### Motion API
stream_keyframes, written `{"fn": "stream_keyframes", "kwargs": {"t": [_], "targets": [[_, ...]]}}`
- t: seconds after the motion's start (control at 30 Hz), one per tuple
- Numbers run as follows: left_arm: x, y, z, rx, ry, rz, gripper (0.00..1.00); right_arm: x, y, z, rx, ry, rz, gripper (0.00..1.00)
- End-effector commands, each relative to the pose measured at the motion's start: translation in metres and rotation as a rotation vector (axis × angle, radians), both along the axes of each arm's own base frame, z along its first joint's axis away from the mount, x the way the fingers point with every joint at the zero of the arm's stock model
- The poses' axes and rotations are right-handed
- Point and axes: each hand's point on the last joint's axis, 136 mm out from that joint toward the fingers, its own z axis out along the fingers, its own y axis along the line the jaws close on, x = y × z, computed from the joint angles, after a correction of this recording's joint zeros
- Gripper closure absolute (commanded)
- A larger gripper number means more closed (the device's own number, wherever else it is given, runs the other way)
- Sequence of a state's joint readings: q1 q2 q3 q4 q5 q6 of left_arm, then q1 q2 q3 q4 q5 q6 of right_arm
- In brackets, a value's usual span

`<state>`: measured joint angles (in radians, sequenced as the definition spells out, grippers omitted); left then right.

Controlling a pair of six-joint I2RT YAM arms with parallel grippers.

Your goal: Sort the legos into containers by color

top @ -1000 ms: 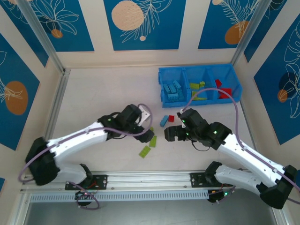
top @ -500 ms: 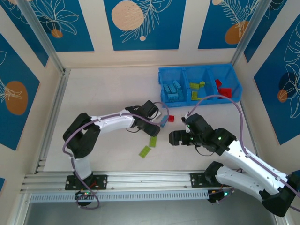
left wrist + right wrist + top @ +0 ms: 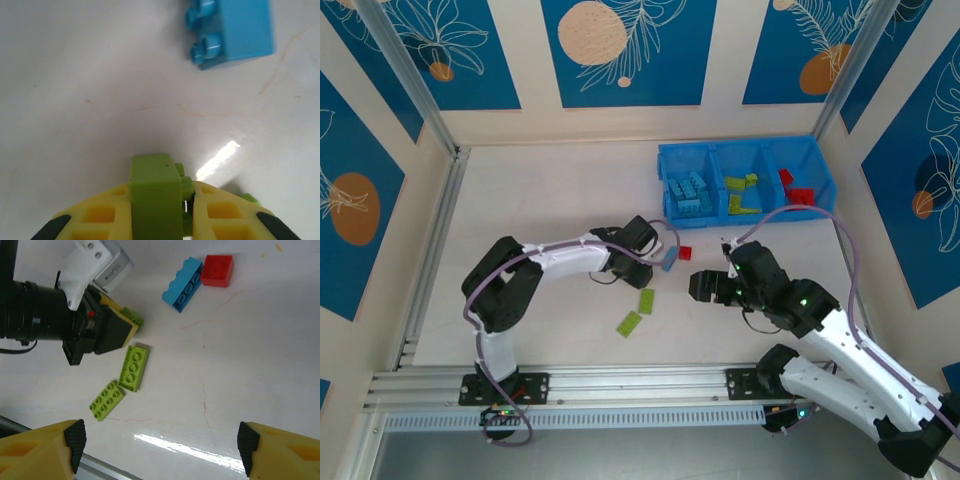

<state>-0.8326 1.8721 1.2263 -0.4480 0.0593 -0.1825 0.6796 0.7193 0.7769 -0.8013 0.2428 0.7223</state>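
Note:
My left gripper [image 3: 167, 196] is shut on a lime green lego [image 3: 155, 190] low over the table, just left of a light blue lego [image 3: 232, 32]. From above, the left gripper [image 3: 642, 268] sits beside that blue lego [image 3: 669, 259] and a red lego [image 3: 685, 253]. Two more green legos [image 3: 647, 301] [image 3: 629, 323] lie below it. My right gripper [image 3: 703, 287] hovers open to their right, with nothing between its fingers; its wrist view shows the two green legos [image 3: 133, 368] [image 3: 106, 400]. The containers [image 3: 715, 160] at the back right hold blue, green and red legos.
An aluminium rail [image 3: 620, 380] runs along the near table edge and a metal post [image 3: 430, 250] along the left. Cables loop over both arms. The left arm [image 3: 45, 310] crosses the top left of the right wrist view.
The left gripper reached right toward the blue lego and closed on a green lego. The right gripper drew back to the right and narrowed slightly.

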Motion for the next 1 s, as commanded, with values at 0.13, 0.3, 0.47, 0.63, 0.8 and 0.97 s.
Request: {"fn": "stream_keyframes", "kwargs": {"t": [0.13,0.3,0.47,0.63,0.8,0.97], "targets": [[0.021,-0.097,0.130,-0.353,-0.182,-0.127,0.80,0.017,-0.034,0.036,0.055,-0.126,-0.240,0.17],[0.083,-0.152,0.145,-0.392,-0.356,-0.140,0.81,0.017,-0.048,0.039,0.067,-0.149,-0.324,0.17],[0.136,-0.201,0.152,-0.432,-0.436,-0.174,0.82,0.013,-0.053,0.033,0.040,-0.140,-0.323,0.17],[0.169,-0.231,0.172,-0.525,-0.551,-0.183,0.80,0.013,-0.054,0.023,0.029,-0.133,-0.323,0.16],[0.199,-0.235,0.167,-0.544,-0.669,-0.118,0.75,0.013,-0.052,0.018,0.036,-0.128,-0.317,0.16],[0.217,-0.230,0.149,-0.523,-0.681,-0.075,0.60,0.009,-0.054,0.020,0.030,-0.126,-0.308,0.14]]}}
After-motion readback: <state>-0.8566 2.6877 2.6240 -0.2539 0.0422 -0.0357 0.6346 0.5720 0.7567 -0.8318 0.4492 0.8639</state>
